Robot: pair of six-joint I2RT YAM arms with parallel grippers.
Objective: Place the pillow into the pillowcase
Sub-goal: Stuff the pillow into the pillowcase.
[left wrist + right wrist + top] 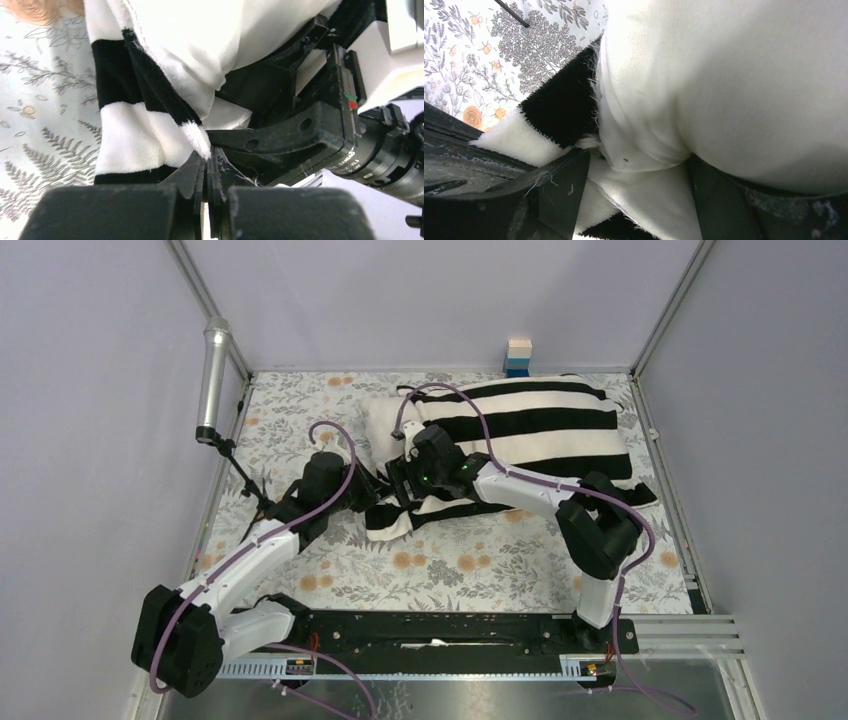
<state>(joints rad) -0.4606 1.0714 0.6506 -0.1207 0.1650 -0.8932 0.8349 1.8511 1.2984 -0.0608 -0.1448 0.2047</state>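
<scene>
Top external: pillow (384, 426) partly in pillowcase (545, 430)

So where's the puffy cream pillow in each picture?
Top external: the plump cream fabric pillow pokes from the left end of the black-and-white striped cloth pillowcase.
Left wrist: top centre, above the stripes.
Right wrist: fills the upper right.
Shared landmark: the pillowcase, beside it in all three.
</scene>
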